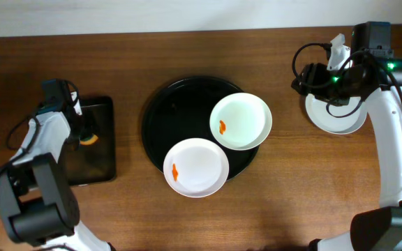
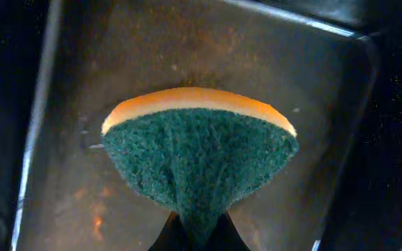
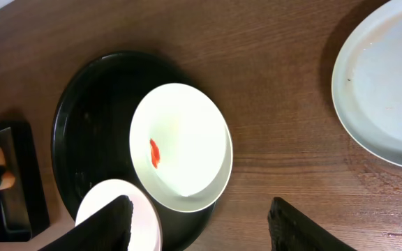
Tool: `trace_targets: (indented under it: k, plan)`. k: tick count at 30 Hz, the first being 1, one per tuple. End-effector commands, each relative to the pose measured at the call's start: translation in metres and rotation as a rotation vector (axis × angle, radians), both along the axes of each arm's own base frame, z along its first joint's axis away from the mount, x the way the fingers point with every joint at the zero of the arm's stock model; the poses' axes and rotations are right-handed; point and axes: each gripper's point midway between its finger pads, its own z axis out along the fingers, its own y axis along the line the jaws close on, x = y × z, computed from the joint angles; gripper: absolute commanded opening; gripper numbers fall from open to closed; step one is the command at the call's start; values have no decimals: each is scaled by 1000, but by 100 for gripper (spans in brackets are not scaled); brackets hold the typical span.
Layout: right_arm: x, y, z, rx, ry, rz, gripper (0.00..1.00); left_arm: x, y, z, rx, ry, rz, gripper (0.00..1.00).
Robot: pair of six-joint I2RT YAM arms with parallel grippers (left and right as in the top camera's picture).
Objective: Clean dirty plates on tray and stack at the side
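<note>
The round black tray (image 1: pixel 167 111) sits mid-table with two white plates on it. One plate (image 1: pixel 241 121) lies at its right and the other plate (image 1: pixel 196 167) at its front edge; each carries a small orange smear. A third white plate (image 1: pixel 336 115) lies on the wood at the right, with no smear showing. My right gripper (image 3: pixel 199 209) hangs open above the table between that plate and the tray, holding nothing. My left gripper (image 2: pixel 197 236) is shut on an orange and green sponge (image 2: pixel 197 146), pinching its green side just over the small rectangular tray (image 2: pixel 82 63).
The small rectangular black tray (image 1: pixel 96 164) stands at the left, with the left arm (image 1: pixel 44 139) over it. The right arm (image 1: pixel 396 139) runs along the table's right side. Bare wood lies in front of and behind the round tray.
</note>
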Motion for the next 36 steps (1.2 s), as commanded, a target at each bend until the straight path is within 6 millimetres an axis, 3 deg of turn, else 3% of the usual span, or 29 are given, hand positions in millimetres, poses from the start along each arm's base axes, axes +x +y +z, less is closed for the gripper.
trace_targets:
  k: [1, 4, 7, 9, 10, 14, 22, 26, 36]
  plan:
    - [0, 1, 1, -12, -4, 7, 64, -11, -5, -36, -25, 94, -32, 0]
    - [0, 1, 1, -11, -4, 7, 64, -17, -7, -45, -38, 129, -32, 1]
    - [1, 1, 1, -12, -4, 7, 64, -20, -8, -39, -40, 134, -32, 33]
    - [1, 1, 1, -12, -4, 7, 64, -20, -8, -28, -39, 132, -32, 47]
    - [1, 1, 1, -12, -4, 7, 64, -20, -8, -22, -37, 127, -32, 49]
    - [0, 1, 1, -11, -4, 7, 64, -11, -5, 5, -22, 73, -31, 52]
    - [1, 1, 1, -12, -4, 7, 64, -16, 0, 24, -20, 60, 83, 45]
    - [0, 1, 1, -11, -4, 7, 64, -24, 12, 20, 24, 72, 220, 41]
    - [-1, 1, 1, -10, 4, 7, 64, -29, 7, -4, 7, 51, 224, 37]
